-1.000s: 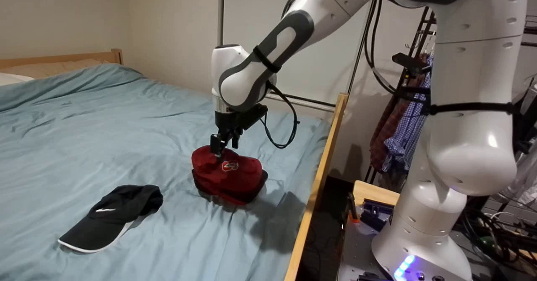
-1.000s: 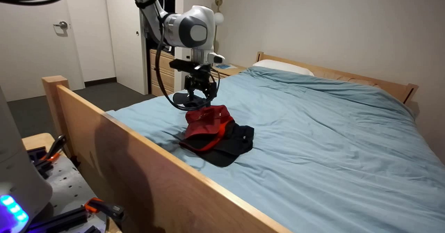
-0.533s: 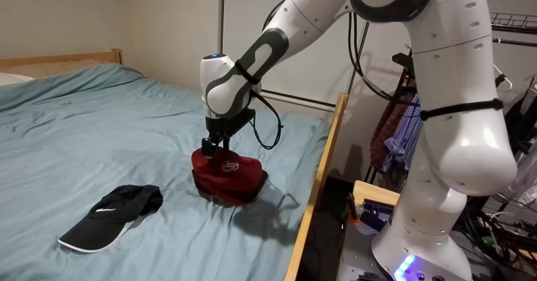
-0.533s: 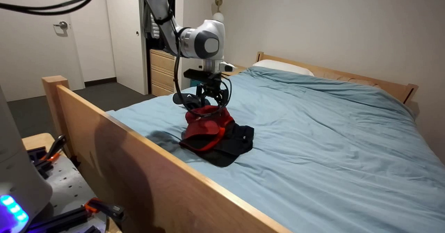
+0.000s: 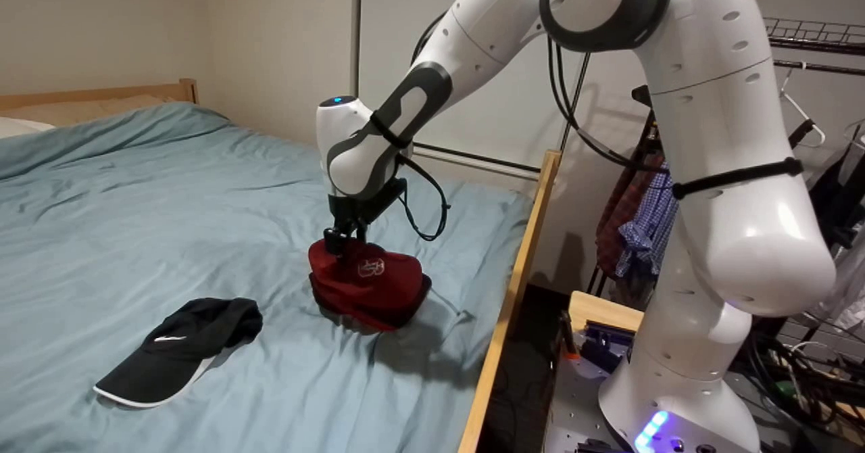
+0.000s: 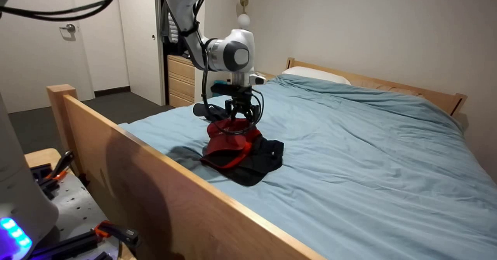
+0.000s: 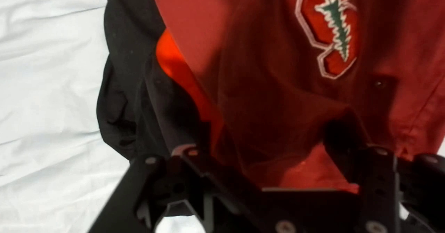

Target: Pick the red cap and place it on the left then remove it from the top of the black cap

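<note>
The red cap (image 5: pixel 395 282) with a tree emblem lies on the bed, tilted on top of dark cap layers; it also shows in an exterior view (image 6: pixel 225 143) and the wrist view (image 7: pixel 250 48). The black cap (image 5: pixel 165 358) with a white brim edge lies flat and apart from the red cap, and shows partly behind the gripper in an exterior view (image 6: pixel 199 110). My gripper (image 5: pixel 347 242) is right above the red cap's crown, pointing down. In the wrist view the gripper (image 7: pixel 274 135) has its fingers spread with red fabric between them. Whether the fingertips touch the fabric is unclear.
A plain all-black cap (image 6: pixel 271 151) lies partly under the red cap, with a red-edged dark brim between them. A wooden bed rail (image 5: pixel 511 304) runs between the bed and the robot base. Blue bedding (image 5: pixel 270 250) is wrinkled around the caps. A cable hangs beside the gripper.
My gripper has moved down onto the red cap's crown, shifting left in one exterior picture and right in the opposite picture. The caps have not visibly moved.
</note>
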Controlling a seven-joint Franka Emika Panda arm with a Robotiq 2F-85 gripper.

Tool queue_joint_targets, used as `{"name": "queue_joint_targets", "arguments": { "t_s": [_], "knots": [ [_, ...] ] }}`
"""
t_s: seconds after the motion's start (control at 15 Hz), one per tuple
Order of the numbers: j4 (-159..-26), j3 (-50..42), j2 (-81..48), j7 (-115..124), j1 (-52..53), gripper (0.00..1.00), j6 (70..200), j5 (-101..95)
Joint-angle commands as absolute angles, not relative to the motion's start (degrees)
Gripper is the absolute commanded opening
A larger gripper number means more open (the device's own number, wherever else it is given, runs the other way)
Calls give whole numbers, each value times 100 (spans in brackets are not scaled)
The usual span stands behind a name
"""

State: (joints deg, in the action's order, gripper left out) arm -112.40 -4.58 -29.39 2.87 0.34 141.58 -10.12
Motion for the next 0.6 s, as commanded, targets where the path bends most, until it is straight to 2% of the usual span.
{"name": "queue_joint_targets", "arguments": {
  "t_s": [0.0, 0.4, 0.53],
  "knots": [
    [-11146, -287, -3014, 165, -52, 53, 14101, -731],
    [-11173, -392, -2833, 822, 48, 14, 13782, -349],
    [-11206, -458, -2738, 1140, 92, 6, 13688, -299]
  ]
}}
